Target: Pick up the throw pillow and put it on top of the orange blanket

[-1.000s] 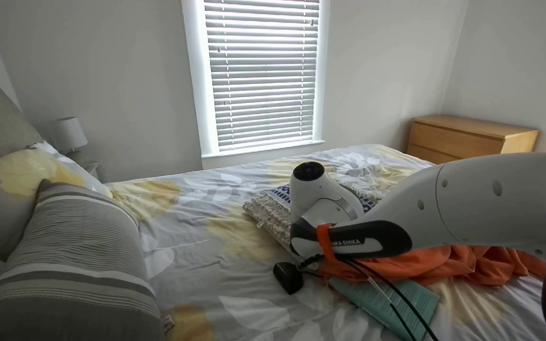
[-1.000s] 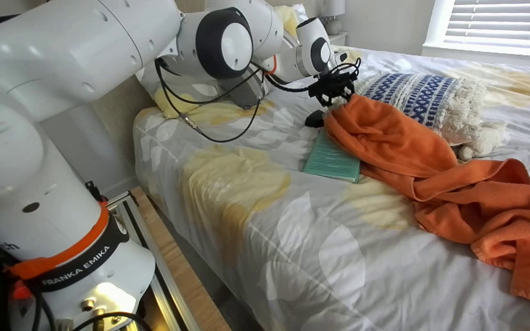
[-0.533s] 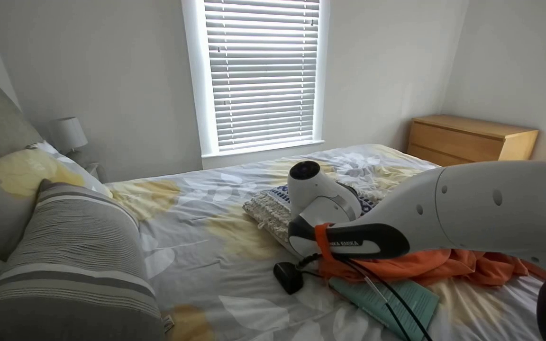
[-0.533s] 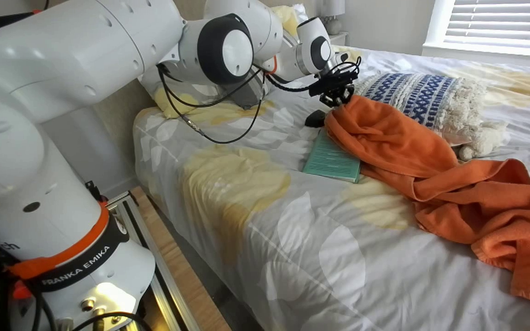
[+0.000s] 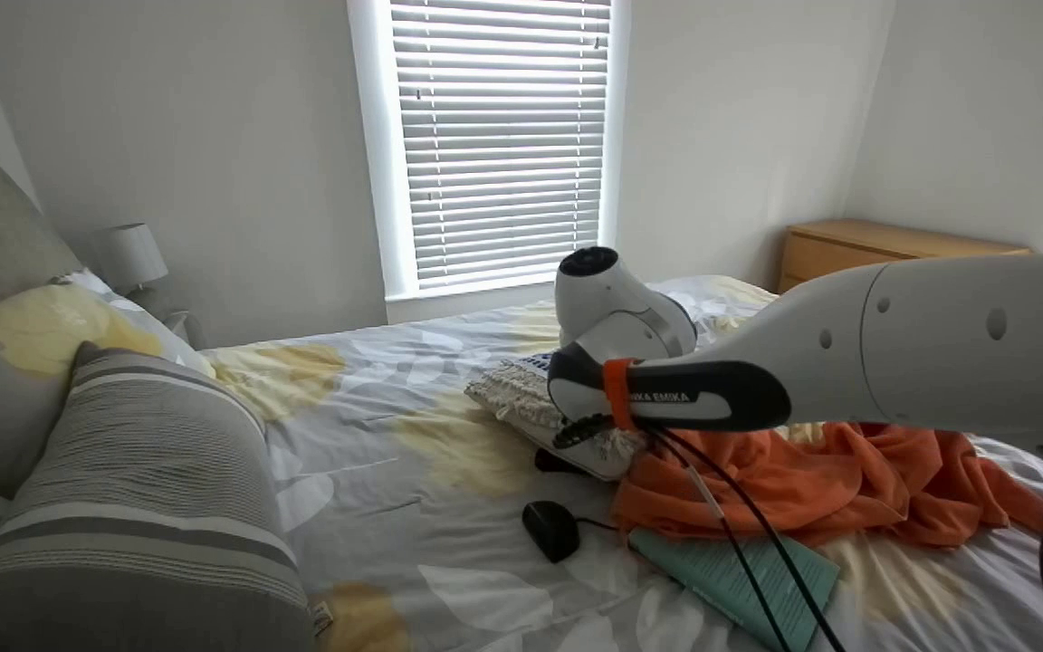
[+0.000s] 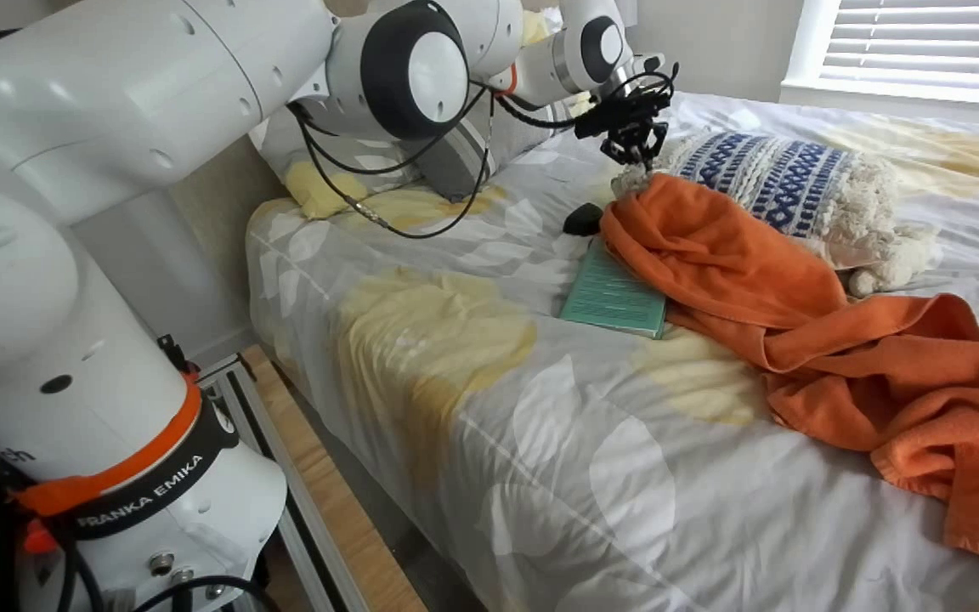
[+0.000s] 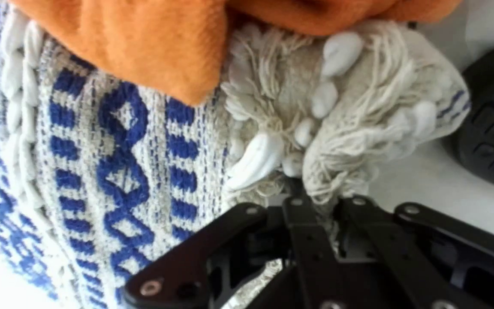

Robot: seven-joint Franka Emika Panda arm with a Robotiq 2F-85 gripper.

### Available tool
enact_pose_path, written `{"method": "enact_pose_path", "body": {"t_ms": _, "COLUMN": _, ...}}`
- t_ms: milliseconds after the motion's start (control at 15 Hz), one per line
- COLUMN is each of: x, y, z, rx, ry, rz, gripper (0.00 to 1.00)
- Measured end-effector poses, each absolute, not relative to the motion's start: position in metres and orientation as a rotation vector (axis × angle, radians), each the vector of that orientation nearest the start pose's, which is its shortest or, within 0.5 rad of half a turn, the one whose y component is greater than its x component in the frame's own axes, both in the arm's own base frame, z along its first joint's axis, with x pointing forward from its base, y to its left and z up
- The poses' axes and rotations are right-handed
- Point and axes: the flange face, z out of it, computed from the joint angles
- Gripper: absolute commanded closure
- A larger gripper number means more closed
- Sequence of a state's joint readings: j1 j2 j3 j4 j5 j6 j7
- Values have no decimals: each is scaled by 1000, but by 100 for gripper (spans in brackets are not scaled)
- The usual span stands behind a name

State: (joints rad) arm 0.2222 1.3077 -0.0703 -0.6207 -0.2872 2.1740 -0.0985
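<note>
In an exterior view a white robot arm (image 6: 132, 110) spans the left; a flat teal book (image 6: 613, 293) lies on grey-and-yellow floral bedding (image 6: 523, 408); a black two-fingered gripper (image 6: 647, 161) pinches the fringed corner of a cream-and-blue woven throw pillow (image 6: 783, 178), which rests mainly on the bedding, partly under a crumpled orange cloth blanket (image 6: 821, 331).

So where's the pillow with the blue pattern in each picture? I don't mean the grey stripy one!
In an exterior view: the throw pillow is just below the middle, partly hidden by the robot arm.
In an exterior view: the throw pillow is at upper right.
In the wrist view: the throw pillow stretches from the left edge across the middle.
Shared landmark: the orange blanket, next to the throw pillow in every view.
</note>
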Motion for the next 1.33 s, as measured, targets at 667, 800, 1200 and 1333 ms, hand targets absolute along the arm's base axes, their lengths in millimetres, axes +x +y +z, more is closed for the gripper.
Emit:
{"method": "enact_pose_path", "body": {"t_ms": 667, "x": 834, "y": 11, "z": 423, "rx": -3364, "ry": 10, "rz": -909, "gripper": 97}}
{"method": "enact_pose_path", "body": {"t_ms": 800, "x": 829, "y": -25, "z": 449, "rx": -3365, "ry": 186, "rz": -947, "gripper": 97}}
{"method": "enact_pose_path", "body": {"t_ms": 1200, "x": 813, "y": -112, "z": 474, "rx": -3352, "ry": 698, "rz": -952, "gripper": 97}}
{"method": "enact_pose_path", "body": {"t_ms": 1333, "x": 806, "y": -142, "z": 479, "rx": -3336, "ry": 861, "rz": -958, "gripper": 97}}
